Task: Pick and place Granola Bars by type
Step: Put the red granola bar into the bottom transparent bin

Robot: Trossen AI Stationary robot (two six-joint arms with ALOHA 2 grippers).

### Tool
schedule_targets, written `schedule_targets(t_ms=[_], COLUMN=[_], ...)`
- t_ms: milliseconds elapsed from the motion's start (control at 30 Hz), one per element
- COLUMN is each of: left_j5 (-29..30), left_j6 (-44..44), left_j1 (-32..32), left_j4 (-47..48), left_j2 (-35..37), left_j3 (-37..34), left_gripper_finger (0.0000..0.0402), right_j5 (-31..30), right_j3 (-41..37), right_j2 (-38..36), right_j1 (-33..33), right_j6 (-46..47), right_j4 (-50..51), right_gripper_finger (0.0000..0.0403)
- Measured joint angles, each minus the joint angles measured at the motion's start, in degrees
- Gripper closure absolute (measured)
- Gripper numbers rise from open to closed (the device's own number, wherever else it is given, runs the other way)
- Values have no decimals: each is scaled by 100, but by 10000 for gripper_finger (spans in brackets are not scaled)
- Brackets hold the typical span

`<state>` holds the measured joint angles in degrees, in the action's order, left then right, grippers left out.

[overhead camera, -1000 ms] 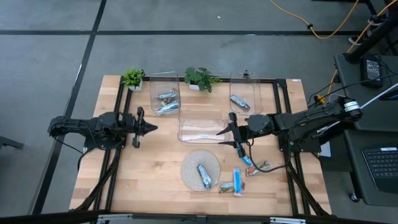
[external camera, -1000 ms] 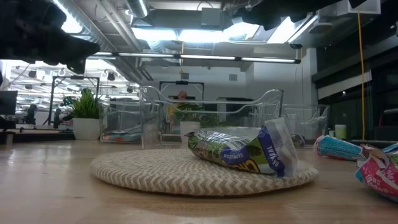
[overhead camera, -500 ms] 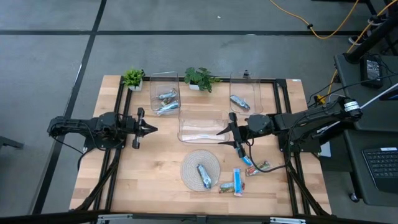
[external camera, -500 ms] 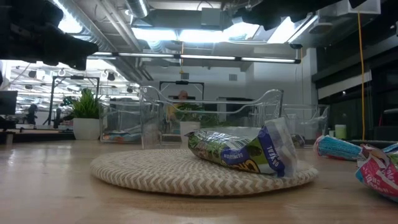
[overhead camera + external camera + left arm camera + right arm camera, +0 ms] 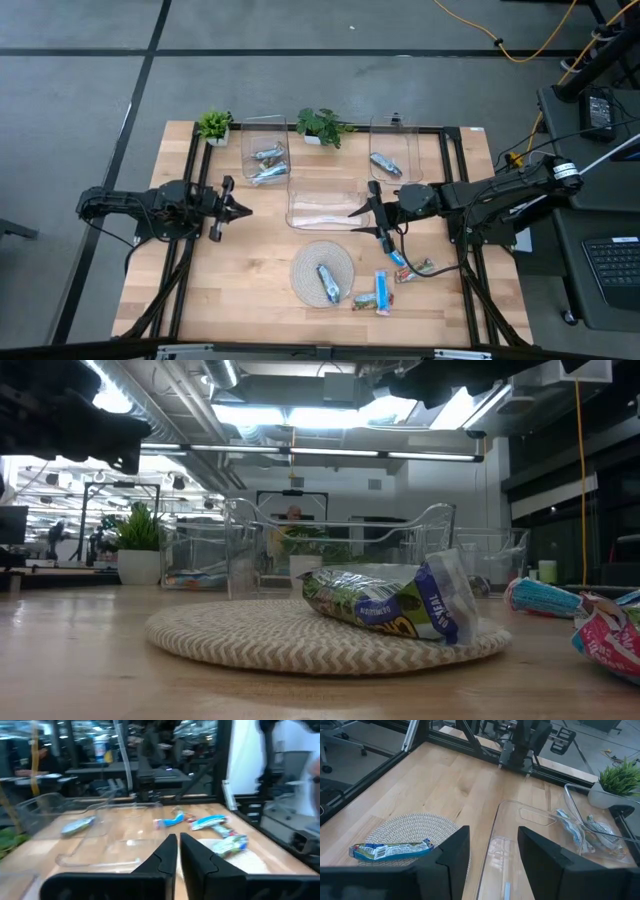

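We see the left gripper [image 5: 243, 208] pressed together, empty, over bare table [image 5: 250, 260]. Right gripper [image 5: 358, 216] spread partway, holding nothing, above middle clear bin [image 5: 325, 203]. Granola Bars: one on woven mat [image 5: 327, 282], others [image 5: 385, 290] beside it.

Woven mat [image 5: 322, 270], clear bins [image 5: 328, 203] (three), plants [image 5: 213, 125].

Table [image 5: 250, 260]: pale wood planks, smooth, low sheen, bounded by matt black metal framing [image 5: 440, 128]. Round mat [image 5: 250, 635] at lower centre: coarse woven fibre, rough, matt. Bar on the mat [image 5: 390, 602]: crinkled foil wrapper, glossy, green and blue print. Bins [image 5: 530, 827] in the upper centre: clear plastic, smooth, reflective at the edges. Right gripper [image 5: 490, 855] fingers [image 5: 452, 852]: dark, matt plastic look.
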<state>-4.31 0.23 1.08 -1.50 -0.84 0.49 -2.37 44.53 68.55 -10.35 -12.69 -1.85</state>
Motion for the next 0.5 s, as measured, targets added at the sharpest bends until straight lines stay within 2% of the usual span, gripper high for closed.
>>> schedule_targets(t_ms=[500], left_j5=[9], left_j6=[-98], left_j1=[0], left_j4=[-2], left_j2=[0], left_j3=[0], left_gripper_finger=[391], right_j5=[1], right_j3=[0], right_j2=[0], right_j1=[0], right_j6=[0], right_j4=[0], right_gripper_finger=[234])
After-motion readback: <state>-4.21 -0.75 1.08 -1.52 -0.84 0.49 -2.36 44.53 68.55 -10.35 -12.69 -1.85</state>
